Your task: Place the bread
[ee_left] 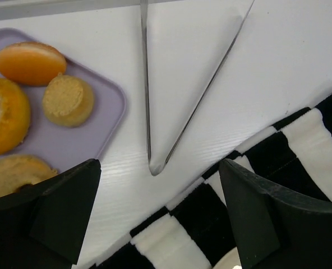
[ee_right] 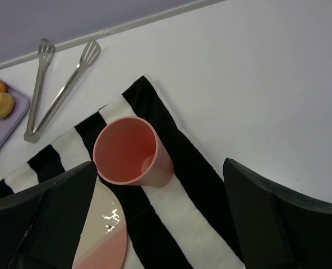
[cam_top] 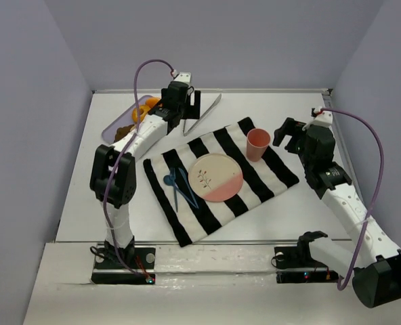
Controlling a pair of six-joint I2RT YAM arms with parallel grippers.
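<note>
Your left tool [ee_left: 157,196] stood fully open and empty; your right tool [ee_right: 159,185] likewise gaped, holding nothing. The pale tan ring-shaped bagel [ee_left: 12,172] lay on the lilac rectangular tray [ee_left: 107,106], lower left of the left wrist view.

A pink cup [cam_top: 257,145] stands on the striped cloth [cam_top: 271,177]; metal tongs [ee_left: 156,163] lie beside the lavender tray [ee_left: 101,120].
</note>
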